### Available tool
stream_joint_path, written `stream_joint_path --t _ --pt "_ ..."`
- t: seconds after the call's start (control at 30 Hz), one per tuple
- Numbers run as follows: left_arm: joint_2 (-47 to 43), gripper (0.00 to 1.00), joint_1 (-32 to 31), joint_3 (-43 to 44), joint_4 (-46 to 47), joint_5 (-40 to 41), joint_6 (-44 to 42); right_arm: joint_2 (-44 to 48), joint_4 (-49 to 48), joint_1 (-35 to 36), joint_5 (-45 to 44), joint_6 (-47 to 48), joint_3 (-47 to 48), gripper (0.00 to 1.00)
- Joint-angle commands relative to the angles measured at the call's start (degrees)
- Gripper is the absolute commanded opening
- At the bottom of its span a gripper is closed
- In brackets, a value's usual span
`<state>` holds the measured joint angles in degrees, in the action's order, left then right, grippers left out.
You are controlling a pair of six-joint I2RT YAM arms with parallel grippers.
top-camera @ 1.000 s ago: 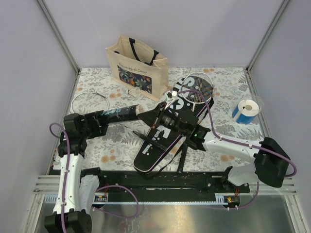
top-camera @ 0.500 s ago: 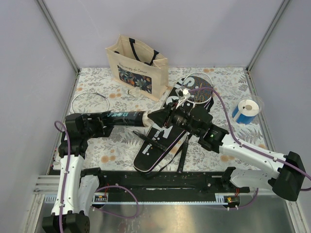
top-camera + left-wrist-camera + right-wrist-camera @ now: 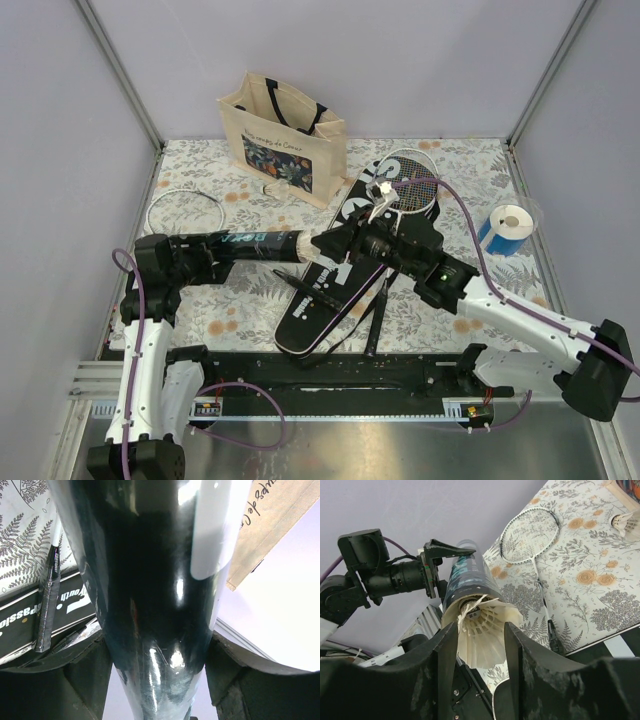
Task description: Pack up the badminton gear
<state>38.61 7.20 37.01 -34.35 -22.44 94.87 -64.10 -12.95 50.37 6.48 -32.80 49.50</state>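
The tube (image 3: 150, 605) looks glossy plastic (mirror-like highlights); the shuttlecock (image 3: 482, 632) matt white feather; the tote bag (image 3: 285, 135) perhaps canvas.

White shuttlecock (image 3: 482, 635), black tube (image 3: 465, 580).

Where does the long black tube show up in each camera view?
Top external: long black tube left of centre, lying crosswise.
Left wrist: tube fills the middle, bottom to top.
Right wrist: tube centre-left, open end toward camera.
Shared landmark: floral tablecloth, in all three.
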Motion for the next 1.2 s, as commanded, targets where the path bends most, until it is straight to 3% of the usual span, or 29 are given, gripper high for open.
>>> stream_joint_path --t 0.0,0.23,0.4,0.6,0.83,0.9,1.03,1.17 --pt "-1.17 0.18 0.01 3.15 3.32 -1.47 -0.39 4.59 0.12 -0.62 1.69 1.42 1.22 0.51" --pt "-1.17 0.18 -0.08 3.15 3.24 -1.47 -0.47 7.84 0.12 -0.89 -1.47 -0.51 -1.33 0.65" --pt "-1.61 0.18 0.01 3.15 3.32 -1.21 -0.48 5.92 -0.06 -1.15 -2.27 -3.59 -2.74 0.56" --pt "-1.96 0.18 0.01 2.98 3.23 -1.56 -0.39 1.26 -1.81 -1.94 2.57 -0.35 -1.77 0.51" --pt "-2.49 0.18 0.01 3.06 3.15 -1.91 -0.39 -2.09 -4.01 -2.82 6.53 3.79 -0.8 0.51" --pt "-2.31 0.18 0.0 2.98 3.06 -1.82 -0.56 -2.17 -5.59 -2.82 6.88 3.79 -1.33 0.46" --pt "-2.05 0.18 -0.08 2.89 3.15 -1.65 -0.48 -2.26 -7.87 -2.82 8.46 3.0 -2.03 0.19" --pt "-1.96 0.18 -0.08 2.89 3.15 -1.12 -0.39 -2.96 -10.25 -2.82 9.95 0.55 -2.47 0.02"
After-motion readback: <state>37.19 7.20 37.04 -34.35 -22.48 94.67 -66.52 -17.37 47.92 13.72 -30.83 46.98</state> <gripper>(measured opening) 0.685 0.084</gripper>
